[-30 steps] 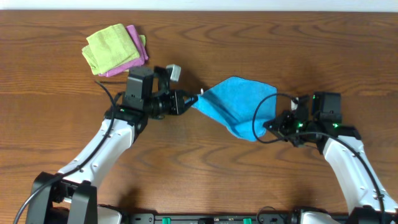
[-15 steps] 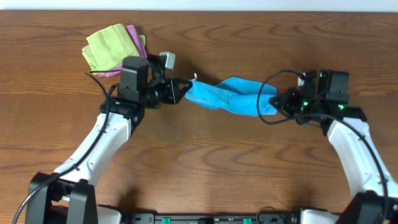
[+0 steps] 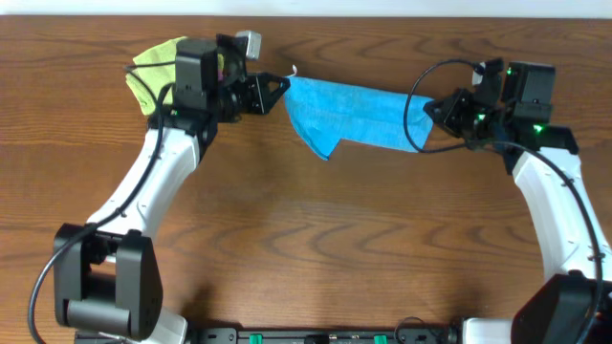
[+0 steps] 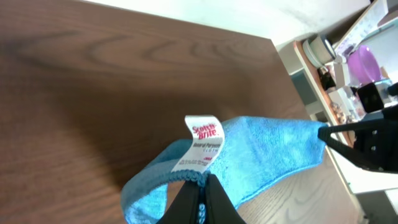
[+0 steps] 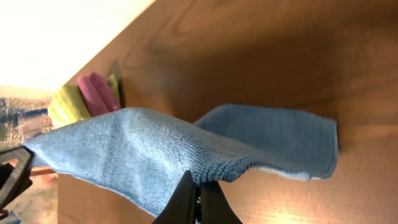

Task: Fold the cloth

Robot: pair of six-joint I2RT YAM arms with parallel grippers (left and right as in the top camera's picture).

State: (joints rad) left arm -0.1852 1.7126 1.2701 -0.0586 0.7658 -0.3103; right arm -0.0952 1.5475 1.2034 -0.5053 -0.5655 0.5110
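The bright blue cloth hangs stretched between my two grippers near the far edge of the table, a loose corner drooping at its left lower side. My left gripper is shut on the cloth's left corner, right by the small white tag; the left wrist view shows the cloth running away from my pinched left gripper. My right gripper is shut on the right corner. In the right wrist view the cloth spreads out from my right gripper, with a fold trailing on the wood.
A lime-green cloth and a pink-purple cloth lie stacked at the far left, just behind my left arm. The table's far edge runs close behind the stretched cloth. Shelves with clutter stand beyond the table.
Both grippers have carried the cloth toward the far edge and apart. The cloth went from a slack bunch to a stretched band held off the table.
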